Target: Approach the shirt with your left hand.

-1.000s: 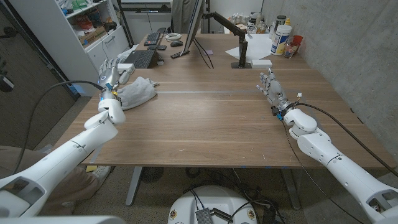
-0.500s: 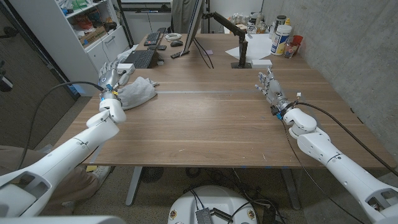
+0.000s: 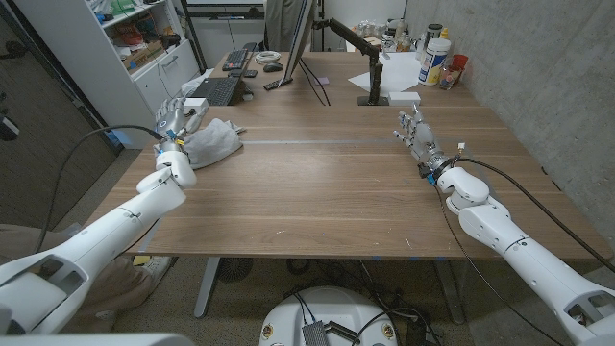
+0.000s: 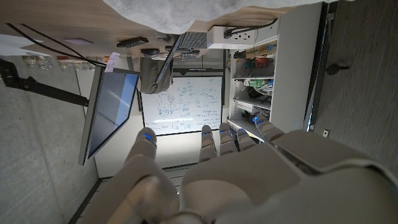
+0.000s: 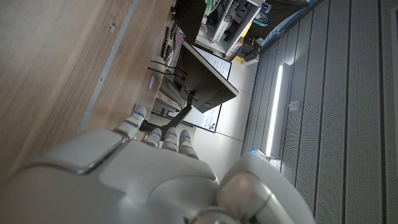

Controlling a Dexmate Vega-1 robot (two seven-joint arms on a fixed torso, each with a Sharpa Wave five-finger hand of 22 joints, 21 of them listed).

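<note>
A crumpled pale grey shirt [image 3: 213, 140] lies on the wooden table [image 3: 327, 183] near its left edge; part of it is seen in the left wrist view [image 4: 180, 12]. My left hand [image 3: 177, 119] is raised just left of the shirt, fingers apart and holding nothing, close to the cloth. In the left wrist view the hand [image 4: 217, 168] has its fingers spread with nothing in them. My right hand [image 3: 417, 133] stands at the right side of the table, fingers apart and empty, far from the shirt. The right wrist view shows that hand [image 5: 137, 168] above bare wood.
A keyboard [image 3: 213, 89] and a white box [image 3: 195, 102] lie just behind the shirt. A monitor [image 3: 304, 43] on a support arm [image 3: 357, 48], papers and bottles [image 3: 434, 60] stand at the back. White shelves [image 3: 135, 48] rise beyond the left edge.
My left hand has moved a little down and to the right, toward the shirt. The right arm has stayed in place.
</note>
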